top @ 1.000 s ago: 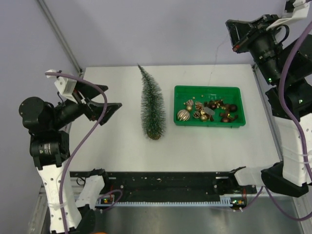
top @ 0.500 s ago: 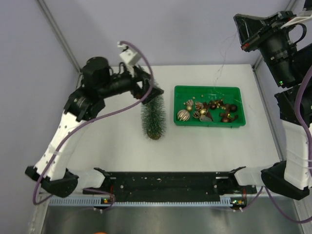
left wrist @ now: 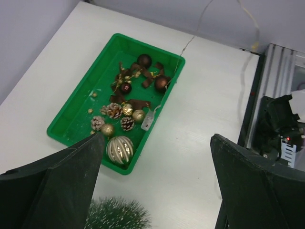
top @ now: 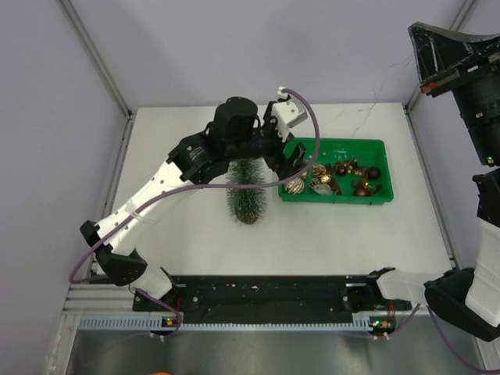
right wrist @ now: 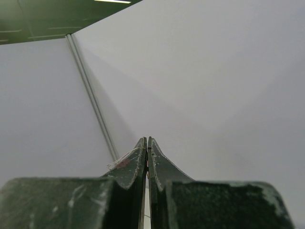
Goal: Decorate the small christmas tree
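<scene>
Two claws, one busy: my left claw (top: 295, 162), spread wide, has swung within a second from the white table's (top: 180, 226) left side across the slim dark green bottle-brush christmas tree (top: 247, 195). The tree stands bare mid-table. The claw now hovers over the green plastic tray (top: 344, 141) of ornaments just beside it. My right claw (right wrist: 147, 139), pressed together, has risen higher. Picking an ornament looks next.

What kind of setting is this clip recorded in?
Probably a lab robot test cell: a white table backed by plain grey walls and an aluminium post, robot arms bolted to a black rail, and staged props, the small christmas tree and a green tray of ornaments.
</scene>
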Robot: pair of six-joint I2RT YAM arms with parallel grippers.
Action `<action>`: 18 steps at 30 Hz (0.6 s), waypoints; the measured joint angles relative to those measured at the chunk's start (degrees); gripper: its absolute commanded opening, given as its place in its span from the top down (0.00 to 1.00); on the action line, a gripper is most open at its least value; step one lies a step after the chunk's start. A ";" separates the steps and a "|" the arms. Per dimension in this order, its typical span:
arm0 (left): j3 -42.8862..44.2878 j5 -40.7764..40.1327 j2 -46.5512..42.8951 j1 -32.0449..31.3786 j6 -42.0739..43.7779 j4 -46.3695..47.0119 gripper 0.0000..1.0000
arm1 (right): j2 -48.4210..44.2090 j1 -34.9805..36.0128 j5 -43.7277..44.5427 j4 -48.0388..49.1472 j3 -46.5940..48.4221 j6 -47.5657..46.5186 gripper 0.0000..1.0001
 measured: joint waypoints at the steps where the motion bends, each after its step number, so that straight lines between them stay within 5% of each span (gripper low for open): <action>1: -0.31 0.81 0.24 -0.48 0.07 0.90 0.01 | -0.68 0.00 -0.09 -0.11 -0.52 0.00 1.00; 7: -8.41 6.75 0.13 -1.18 1.20 10.49 0.01 | -3.91 0.00 -1.22 -0.02 -3.54 -0.07 1.00; 18: -8.87 12.50 1.31 -1.55 4.33 16.00 0.01 | -10.88 0.00 -3.08 -0.39 -13.00 -0.57 1.00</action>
